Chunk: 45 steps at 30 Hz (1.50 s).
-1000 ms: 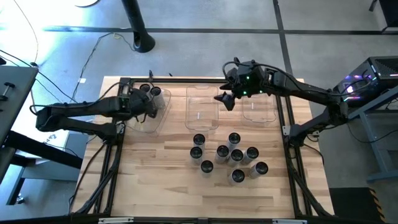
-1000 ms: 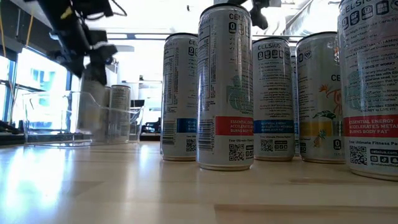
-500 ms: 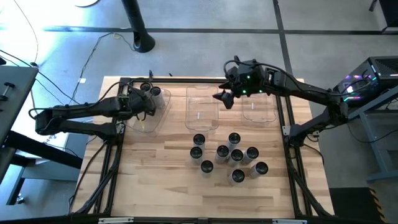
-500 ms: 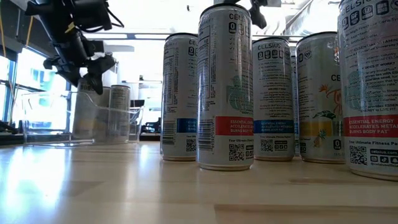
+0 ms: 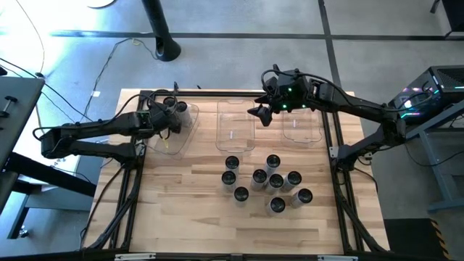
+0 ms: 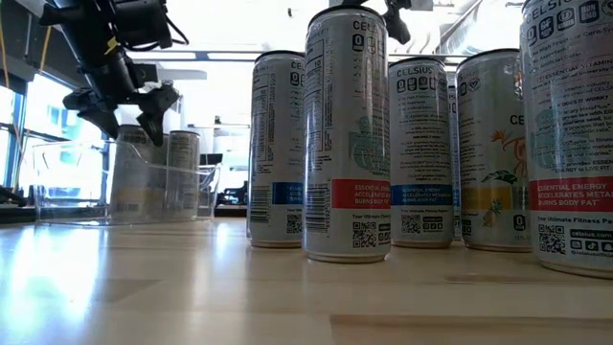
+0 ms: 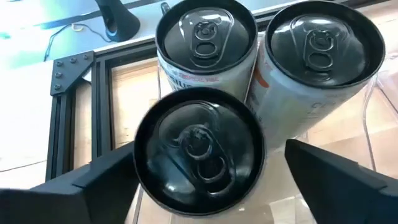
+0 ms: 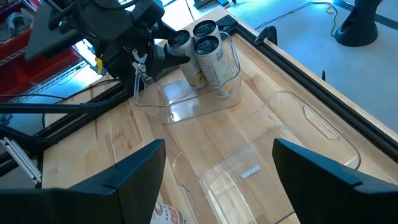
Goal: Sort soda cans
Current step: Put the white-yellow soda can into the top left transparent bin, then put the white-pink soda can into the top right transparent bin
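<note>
Left gripper (image 6: 119, 113) open above the can (image 7: 199, 155) just dropped in the left bin (image 5: 172, 143) beside two others, right gripper (image 5: 262, 114) open over the middle bin (image 5: 235, 141); next: fetch from the table cluster (image 5: 261, 181).

A light wooden table (image 5: 188, 210) stands on a grey floor (image 5: 239, 43) crossed by dark seam lines. A black post base (image 5: 167, 51) and loose cables (image 5: 119, 51) lie behind it. Bright windows (image 6: 57, 134), perhaps, glare across the room.
</note>
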### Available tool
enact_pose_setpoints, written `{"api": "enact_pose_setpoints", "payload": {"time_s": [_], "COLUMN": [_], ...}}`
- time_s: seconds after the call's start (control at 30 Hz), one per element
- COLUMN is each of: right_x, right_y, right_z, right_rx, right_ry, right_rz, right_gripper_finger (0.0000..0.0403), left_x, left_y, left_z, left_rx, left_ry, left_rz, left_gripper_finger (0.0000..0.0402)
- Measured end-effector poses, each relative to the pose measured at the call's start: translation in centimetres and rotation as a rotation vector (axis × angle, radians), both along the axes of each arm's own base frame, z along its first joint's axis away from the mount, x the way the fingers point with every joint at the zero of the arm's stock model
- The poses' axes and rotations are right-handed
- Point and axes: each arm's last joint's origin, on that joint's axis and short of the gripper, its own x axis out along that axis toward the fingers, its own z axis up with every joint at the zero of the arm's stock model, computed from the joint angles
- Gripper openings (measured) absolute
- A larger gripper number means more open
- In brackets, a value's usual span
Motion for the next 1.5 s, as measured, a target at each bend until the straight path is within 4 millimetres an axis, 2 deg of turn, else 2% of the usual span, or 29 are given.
{"api": "enact_pose_setpoints", "payload": {"time_s": [0.17, 0.4, 0.7, 1.13, 1.3, 1.5], "right_x": [0.0, 0.0, 0.0, 0.0, 0.0, -0.3], "right_y": [0.0, -0.1, -0.2, -0.2, -0.2, -0.9], "right_z": [0.0, 0.0, 0.0, 0.0, 0.0, 0.0], "right_rx": [0.000, 0.006, 0.012, 0.011, -0.027, -0.028], "right_ry": [-0.001, -0.002, -0.003, -0.003, 0.006, 0.006], "right_rz": [-0.001, -0.007, -0.015, -0.013, 0.011, -0.013], "right_gripper_finger": [0.0291, 0.0291, 0.0291, 0.0291, 0.0291, 0.0291], "left_x": [0.0, -0.3, -3.1, -5.1, -5.4, -3.7], "left_y": [0.0, -0.3, -1.2, -2.0, -2.1, -1.7], "left_z": [0.3, 2.7, 4.1, 5.5, 6.6, 9.5], "left_rx": [-0.003, -0.027, -0.004, 0.042, 0.100, 0.223], "left_ry": [-0.024, -0.132, -0.135, -0.278, -0.404, -0.687], "left_rz": [0.011, -0.041, -0.032, -0.060, -0.080, -0.207], "left_gripper_finger": [0.0391, 0.0393, 0.0394, 0.0394, 0.0394, 0.0394]}}
